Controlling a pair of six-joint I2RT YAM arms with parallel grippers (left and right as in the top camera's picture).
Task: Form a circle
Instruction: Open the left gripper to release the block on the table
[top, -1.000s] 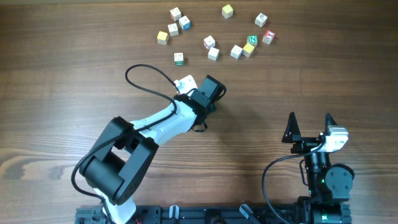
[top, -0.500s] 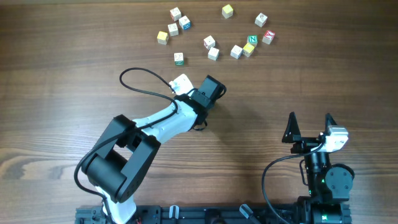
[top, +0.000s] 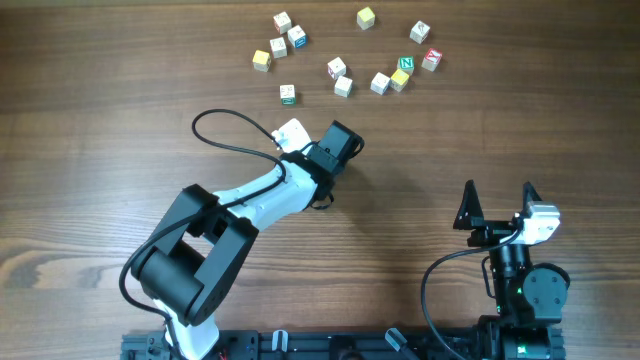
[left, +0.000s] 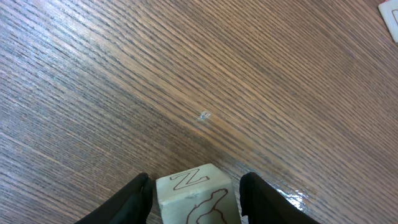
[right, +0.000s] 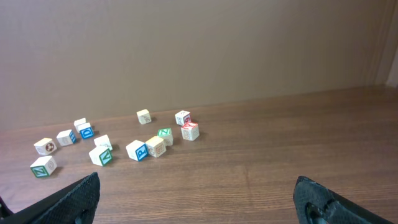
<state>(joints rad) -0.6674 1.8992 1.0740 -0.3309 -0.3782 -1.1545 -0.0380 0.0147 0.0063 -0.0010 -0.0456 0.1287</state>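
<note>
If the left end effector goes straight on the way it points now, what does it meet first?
Most likely the brown wooden table: the left end effector points down at bare wood, with a white wooden letter cube between its fingers. How close the surface is, the pictures do not show.

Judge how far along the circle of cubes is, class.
Done: about a dozen cubes lie in a rough ring, with gaps. In hand: a white lettered cube sits between the left gripper's fingers, apart from that ring. Left: closing the gaps. The right gripper stands open, empty.
</note>
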